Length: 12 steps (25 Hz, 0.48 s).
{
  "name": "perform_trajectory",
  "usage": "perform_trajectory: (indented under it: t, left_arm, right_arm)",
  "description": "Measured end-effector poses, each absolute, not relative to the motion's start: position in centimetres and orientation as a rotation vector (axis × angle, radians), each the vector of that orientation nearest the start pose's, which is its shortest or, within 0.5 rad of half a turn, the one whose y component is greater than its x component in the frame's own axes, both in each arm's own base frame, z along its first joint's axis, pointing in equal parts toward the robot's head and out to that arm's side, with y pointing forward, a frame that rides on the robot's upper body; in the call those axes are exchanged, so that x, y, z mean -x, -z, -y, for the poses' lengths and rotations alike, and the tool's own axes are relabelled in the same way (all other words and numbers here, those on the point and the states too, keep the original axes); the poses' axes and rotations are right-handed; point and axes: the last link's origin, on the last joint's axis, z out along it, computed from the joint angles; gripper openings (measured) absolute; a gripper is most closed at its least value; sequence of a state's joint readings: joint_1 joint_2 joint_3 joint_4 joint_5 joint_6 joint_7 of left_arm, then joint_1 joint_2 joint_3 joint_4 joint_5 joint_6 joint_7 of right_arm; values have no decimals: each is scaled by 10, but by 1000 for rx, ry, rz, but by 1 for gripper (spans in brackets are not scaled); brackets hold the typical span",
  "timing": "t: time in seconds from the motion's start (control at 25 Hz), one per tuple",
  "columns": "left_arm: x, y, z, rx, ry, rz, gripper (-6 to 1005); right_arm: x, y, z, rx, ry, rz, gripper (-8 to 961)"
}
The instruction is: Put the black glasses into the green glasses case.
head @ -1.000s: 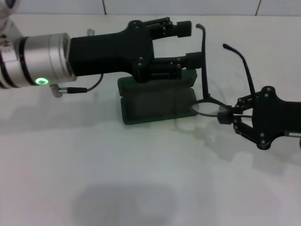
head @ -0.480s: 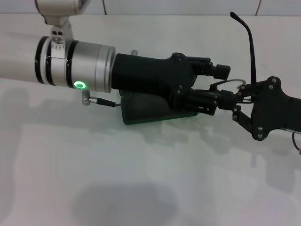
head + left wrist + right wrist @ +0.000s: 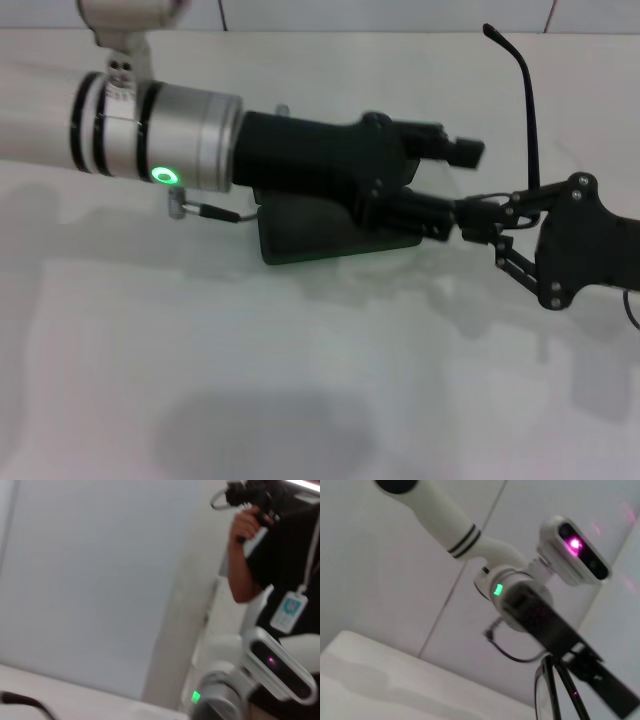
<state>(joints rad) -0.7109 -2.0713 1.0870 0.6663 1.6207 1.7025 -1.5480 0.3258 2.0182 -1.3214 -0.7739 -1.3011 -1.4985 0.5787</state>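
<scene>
The black glasses hang at the right, one temple arm pointing up, and my right gripper is shut on their front. The right wrist view shows a lens rim close by, and the left wrist view shows a temple tip. My left gripper reaches in from the left, open, with its fingertips right at the right gripper and the glasses' front. The green glasses case lies open on the table under the left gripper, mostly covered by it.
A thin black cable hangs from the left wrist near the case's left end. The white table stretches toward me. A person stands behind the robot in the left wrist view.
My left arm has swung right and lower, across the case, until its open fingers meet the glasses. The right gripper has raised and tilted the glasses, and the temple arm now points up.
</scene>
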Motion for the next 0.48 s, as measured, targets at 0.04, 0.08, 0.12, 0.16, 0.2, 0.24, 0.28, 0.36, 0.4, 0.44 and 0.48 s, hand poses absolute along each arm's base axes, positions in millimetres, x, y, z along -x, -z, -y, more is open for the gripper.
perform_trajectory:
  t: [0.04, 0.08, 0.12, 0.16, 0.2, 0.24, 0.28, 0.36, 0.4, 0.44, 0.48]
  left_arm:
    - [140, 18, -339, 3074, 1071, 398, 786]
    - [143, 13, -342, 3043, 1085, 410, 786]
    - [145, 11, -344, 3023, 1089, 419, 786]
    - [148, 8, -347, 2995, 1085, 433, 786]
    - [151, 7, -349, 2976, 1076, 445, 786]
    - [157, 7, -356, 2936, 1033, 476, 786]
    - [157, 7, -356, 2936, 1033, 476, 786]
    - [161, 10, -361, 2902, 995, 510, 786]
    - [163, 12, -364, 2886, 981, 528, 786]
    - [162, 16, -365, 2877, 973, 543, 786]
    - [162, 16, -365, 2877, 973, 543, 786]
  right_arm:
    - [-227, 7, -296, 2519, -831, 545, 108]
    - [-227, 7, -293, 2521, -843, 560, 108]
    - [-226, 6, -291, 2523, -859, 576, 108]
    - [-225, 6, -287, 2528, -879, 599, 108]
    - [-224, 6, -282, 2540, -907, 634, 108]
    - [-223, 6, -276, 2552, -933, 670, 108]
    - [-223, 6, -271, 2563, -956, 701, 108]
    - [-221, 6, -262, 2579, -1010, 762, 108]
    - [-219, 7, -258, 2584, -1041, 786, 108]
    - [-217, 8, -255, 2590, -1069, 803, 108]
    - [-216, 9, -252, 2598, -1103, 820, 108]
